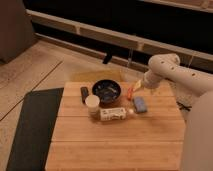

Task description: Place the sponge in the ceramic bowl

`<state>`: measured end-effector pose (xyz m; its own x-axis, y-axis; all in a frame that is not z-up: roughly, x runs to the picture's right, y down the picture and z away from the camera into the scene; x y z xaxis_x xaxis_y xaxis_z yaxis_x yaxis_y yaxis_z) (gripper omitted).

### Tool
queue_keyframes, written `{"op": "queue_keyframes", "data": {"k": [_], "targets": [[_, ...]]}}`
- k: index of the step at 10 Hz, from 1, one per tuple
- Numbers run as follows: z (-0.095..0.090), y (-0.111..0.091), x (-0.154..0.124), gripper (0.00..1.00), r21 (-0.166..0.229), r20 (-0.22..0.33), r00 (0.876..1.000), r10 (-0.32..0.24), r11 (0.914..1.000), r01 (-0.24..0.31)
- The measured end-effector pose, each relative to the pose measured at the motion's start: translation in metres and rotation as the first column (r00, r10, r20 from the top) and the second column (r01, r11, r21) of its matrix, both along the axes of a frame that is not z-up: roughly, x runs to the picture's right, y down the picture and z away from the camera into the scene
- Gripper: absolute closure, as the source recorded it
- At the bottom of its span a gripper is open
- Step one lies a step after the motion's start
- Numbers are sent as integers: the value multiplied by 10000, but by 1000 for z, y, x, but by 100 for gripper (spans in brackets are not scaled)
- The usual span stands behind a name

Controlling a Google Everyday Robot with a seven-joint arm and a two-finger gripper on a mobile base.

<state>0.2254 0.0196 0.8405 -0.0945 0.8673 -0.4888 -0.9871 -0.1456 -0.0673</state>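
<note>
The blue-grey sponge (140,104) lies flat on the wooden table (115,145), toward its back right. The black ceramic bowl (106,91) stands left of the sponge near the table's back edge, with pale marks inside. My white arm (167,70) reaches in from the right. Its gripper (138,88) hangs just above and behind the sponge, between it and the bowl's right rim. The sponge rests free on the wood, apart from the gripper.
A thin orange-red object (130,93) lies between bowl and sponge. A white labelled bottle (114,114) lies on its side in front of the bowl. A cream-lidded jar (92,103) and a small dark object (84,93) stand left. A dark mat (30,130) covers the floor at the left.
</note>
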Motion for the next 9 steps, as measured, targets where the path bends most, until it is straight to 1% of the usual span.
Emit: {"op": "queue_keyframes", "data": {"k": [3,4,5,6,7,8,9], "targets": [[0,0,0,35,27,-17,10000,-34,10000,34],[2,-2,4,35,149,-83,9999,-126,9998,127],[11,-3,15,35,455,-259,9989,-400,9981,411],[17,-3,25,35,561,-408,9971,-636,9963,658],[22,-3,33,35,588,-529,9943,-921,9937,951],[28,1,34,35,475,-536,9900,-1304,9900,1330],[31,4,30,35,375,-465,9883,-1451,9884,1469]]}}
